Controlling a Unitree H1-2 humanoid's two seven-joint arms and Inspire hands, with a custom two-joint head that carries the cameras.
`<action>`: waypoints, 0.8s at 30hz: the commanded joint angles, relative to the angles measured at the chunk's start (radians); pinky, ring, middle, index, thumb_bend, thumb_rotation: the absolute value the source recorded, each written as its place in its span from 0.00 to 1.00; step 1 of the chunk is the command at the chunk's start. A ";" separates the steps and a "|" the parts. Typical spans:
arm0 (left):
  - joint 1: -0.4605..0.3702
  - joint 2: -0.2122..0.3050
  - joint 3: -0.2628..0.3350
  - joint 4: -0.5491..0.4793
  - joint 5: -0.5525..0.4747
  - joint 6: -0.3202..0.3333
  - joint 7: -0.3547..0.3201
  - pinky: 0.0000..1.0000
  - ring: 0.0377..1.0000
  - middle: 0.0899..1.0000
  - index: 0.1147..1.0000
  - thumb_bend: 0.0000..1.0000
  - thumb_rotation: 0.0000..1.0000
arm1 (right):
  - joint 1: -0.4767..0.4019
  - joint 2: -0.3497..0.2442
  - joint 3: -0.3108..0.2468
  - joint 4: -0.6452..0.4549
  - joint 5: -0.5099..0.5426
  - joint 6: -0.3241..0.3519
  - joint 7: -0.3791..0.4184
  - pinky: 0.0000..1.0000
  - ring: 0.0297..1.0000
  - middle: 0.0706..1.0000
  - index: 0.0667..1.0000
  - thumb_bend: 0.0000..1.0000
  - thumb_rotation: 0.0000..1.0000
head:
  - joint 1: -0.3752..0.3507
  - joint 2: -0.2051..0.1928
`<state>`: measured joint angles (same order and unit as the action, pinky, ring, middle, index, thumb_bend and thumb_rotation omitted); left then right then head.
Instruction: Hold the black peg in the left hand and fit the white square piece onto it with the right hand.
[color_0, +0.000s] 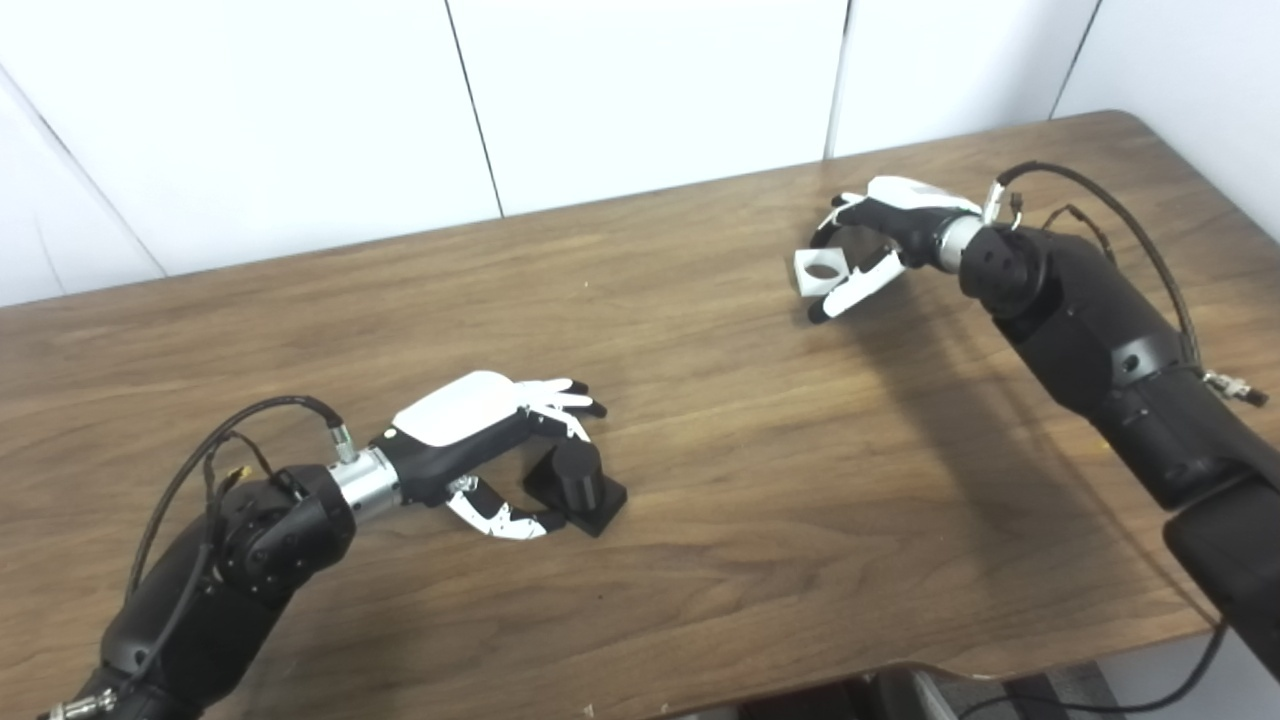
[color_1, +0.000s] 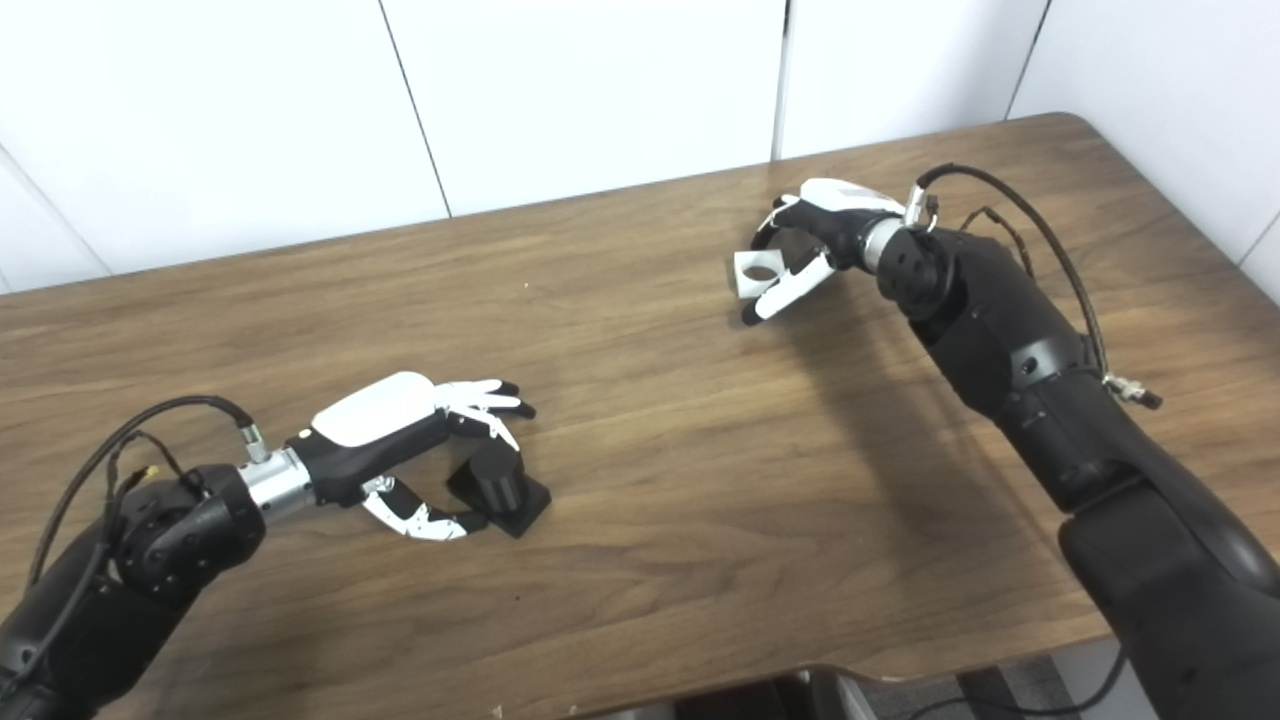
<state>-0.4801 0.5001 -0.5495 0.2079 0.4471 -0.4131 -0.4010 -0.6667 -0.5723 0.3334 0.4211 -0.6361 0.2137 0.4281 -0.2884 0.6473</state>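
The black peg (color_0: 578, 478), a short cylinder on a square base, stands on the wooden table (color_0: 760, 480) at front left. My left hand (color_0: 480, 425) is open around it, with the fingers reaching over its top and the thumb against the base's near corner. The peg rests on the table. My right hand (color_0: 890, 230) is at the back right, open around the white square piece (color_0: 820, 268), which is between fingers and thumb. The piece has a round hole in its face and rests on the table. It also shows in the right eye view (color_1: 757, 270).
A white panelled wall (color_0: 640, 90) runs behind the table's far edge. The table's right edge and rounded front edge are in view. Cables loop off both wrists. A stretch of bare wood lies between the two hands.
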 joint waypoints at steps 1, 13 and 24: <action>0.055 0.067 -0.037 0.032 0.092 0.039 -0.090 0.93 0.96 0.90 0.54 0.91 0.15 | -0.034 -0.001 0.009 0.009 -0.006 -0.010 -0.005 0.97 0.99 0.98 0.79 0.87 0.40 | 0.002 0.000; 0.064 0.078 -0.031 0.019 0.091 0.041 -0.089 0.92 0.96 0.89 0.54 0.90 0.16 | -0.042 -0.015 0.022 0.049 -0.009 -0.049 -0.047 0.88 0.96 0.96 0.76 0.81 0.30 | 0.001 0.006; 0.066 0.076 -0.035 0.013 0.091 0.047 -0.091 0.92 0.96 0.89 0.54 0.90 0.15 | -0.011 -0.014 0.010 0.052 -0.020 -0.086 -0.138 0.81 0.91 0.90 0.71 0.75 0.25 | 0.002 0.008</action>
<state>-0.4658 0.5093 -0.5467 0.1817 0.4477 -0.3971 -0.4011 -0.6682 -0.5728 0.3500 0.4679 -0.6409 0.1384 0.3153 -0.2869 0.6535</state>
